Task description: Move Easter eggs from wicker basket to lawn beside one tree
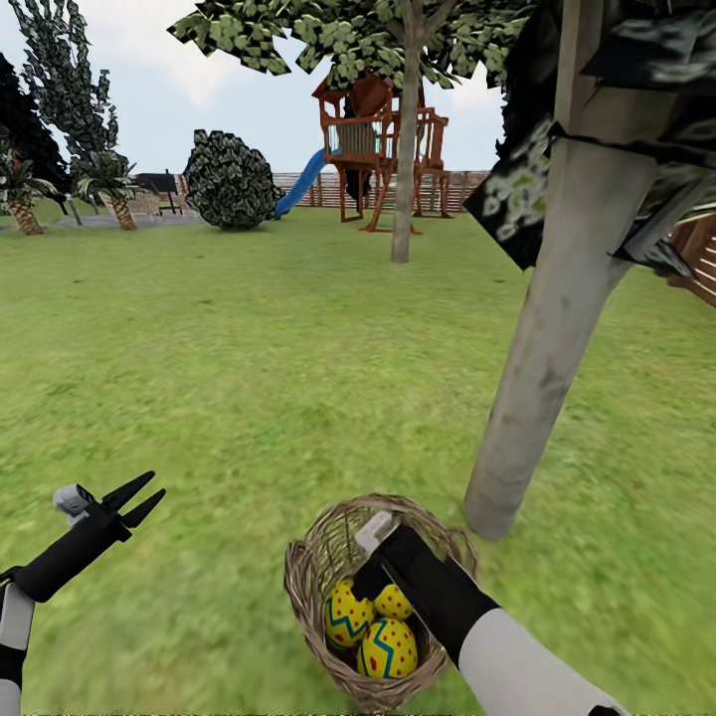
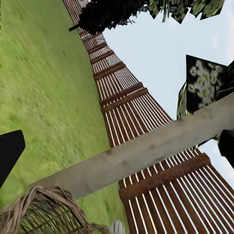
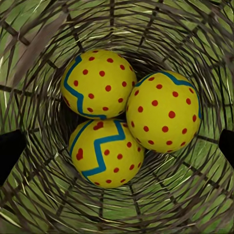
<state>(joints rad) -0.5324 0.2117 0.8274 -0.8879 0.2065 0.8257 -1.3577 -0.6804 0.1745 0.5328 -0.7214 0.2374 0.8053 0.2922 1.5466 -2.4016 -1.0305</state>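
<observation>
The wicker basket (image 1: 308, 577) stands on the lawn (image 1: 249, 378) just in front of me, beside the foot of a pale-trunked tree (image 1: 557, 328). Three yellow Easter eggs with red dots and blue zigzags lie in it: one (image 3: 99, 83), a second (image 3: 165, 111) and a third (image 3: 106, 153). My right gripper (image 1: 370, 587) reaches down into the basket, open, its fingers (image 3: 9, 153) wide apart above the eggs and touching none. My left gripper (image 1: 139, 500) hovers open over the grass to the left of the basket, empty. The left wrist view catches the basket's rim (image 2: 44, 209) and the trunk (image 2: 146, 156).
A second slim tree (image 1: 405, 169) stands farther off, with a wooden play set and blue slide (image 1: 373, 149) behind it. A round dark bush (image 1: 231, 179) and dark columnar trees (image 1: 60, 89) are at the far left. A brown slat fence (image 2: 146, 112) runs past the near trunk.
</observation>
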